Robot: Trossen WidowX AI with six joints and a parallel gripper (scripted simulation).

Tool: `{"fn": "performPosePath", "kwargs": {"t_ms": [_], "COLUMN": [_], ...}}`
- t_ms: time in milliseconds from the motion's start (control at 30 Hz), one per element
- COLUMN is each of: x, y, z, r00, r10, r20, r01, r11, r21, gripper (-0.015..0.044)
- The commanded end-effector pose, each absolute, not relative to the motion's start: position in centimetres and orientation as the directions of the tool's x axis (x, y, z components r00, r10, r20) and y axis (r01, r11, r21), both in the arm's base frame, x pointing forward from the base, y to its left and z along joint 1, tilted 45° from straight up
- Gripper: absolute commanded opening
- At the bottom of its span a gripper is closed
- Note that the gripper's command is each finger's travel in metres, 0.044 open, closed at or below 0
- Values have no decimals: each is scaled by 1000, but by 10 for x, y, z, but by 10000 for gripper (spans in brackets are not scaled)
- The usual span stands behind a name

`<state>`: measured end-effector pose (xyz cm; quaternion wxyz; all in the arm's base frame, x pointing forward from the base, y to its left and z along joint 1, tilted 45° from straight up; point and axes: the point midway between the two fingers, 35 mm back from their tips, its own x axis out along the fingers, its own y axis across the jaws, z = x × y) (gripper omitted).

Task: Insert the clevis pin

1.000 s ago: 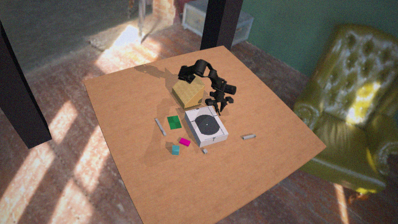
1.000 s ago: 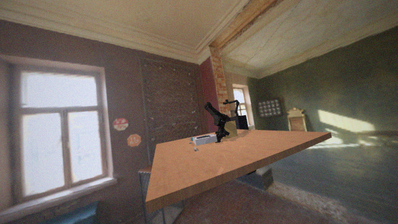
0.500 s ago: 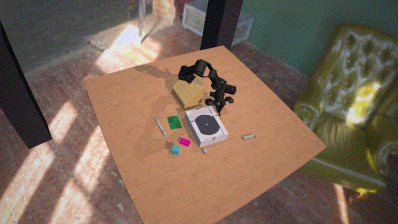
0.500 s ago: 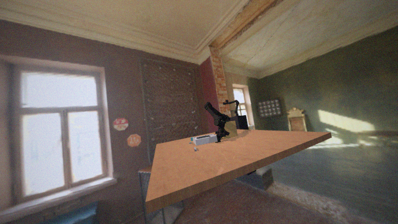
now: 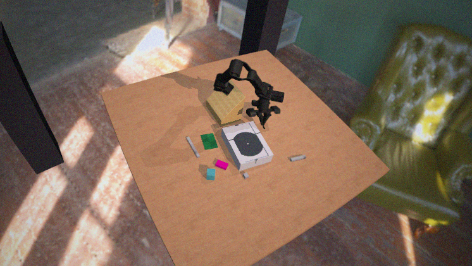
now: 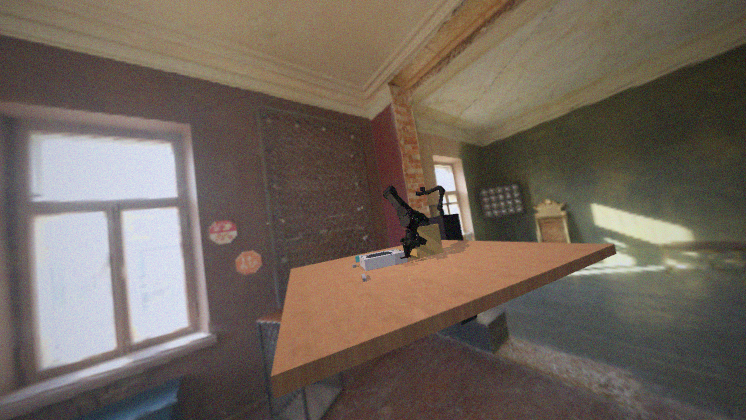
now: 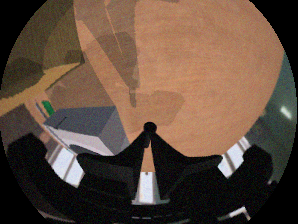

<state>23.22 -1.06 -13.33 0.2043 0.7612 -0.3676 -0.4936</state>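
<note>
The gripper (image 5: 264, 123) (image 6: 406, 255) (image 7: 148, 133) is nearly closed, clamped on the clevis pin (image 7: 150, 127); the wrist view resolves only a dark round end, the shank being indistinct. The tray (image 5: 231, 135) (image 6: 383, 261) (image 7: 85, 136) stands beside it, partly obscured in the wrist view. Only the top view shows the central hole of the disc (image 5: 248, 148) (image 6: 377, 255); the exterior view flattens the disc to a sliver. The green square (image 5: 209, 141) (image 7: 48, 107) is not discernible there

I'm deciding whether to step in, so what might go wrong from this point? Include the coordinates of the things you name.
The gripper (image 5: 264, 126) (image 7: 148, 133) is shut on a small dark round end, probably the pin's; its grip at the very fingertips might let the pin tilt or slip.

It is beside the tray (image 5: 231, 132) (image 6: 383, 262) (image 7: 107, 131), low near the table, so moving across without lifting could bump the tray's wall.

The disc's hole (image 5: 248, 143) looks tiny, so a slightly misplaced pin may push the disc off line.
</note>
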Motion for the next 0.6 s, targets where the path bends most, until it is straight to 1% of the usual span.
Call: {"fn": "performPosePath", "kwargs": {"t_ms": [0, 200, 400, 567], "x": [236, 237, 237, 246], "y": [1, 12, 11, 9], "z": [-123, -111, -111, -106], "r00": [244, 244, 246, 228], "r10": [-757, -757, -759, -756], "r20": [-606, -606, -603, -613], "r01": [-367, -368, -362, -436], "r11": [-650, -651, -649, -642], "r21": [665, 664, 669, 630], "gripper": [0, 0, 0, 0]}}
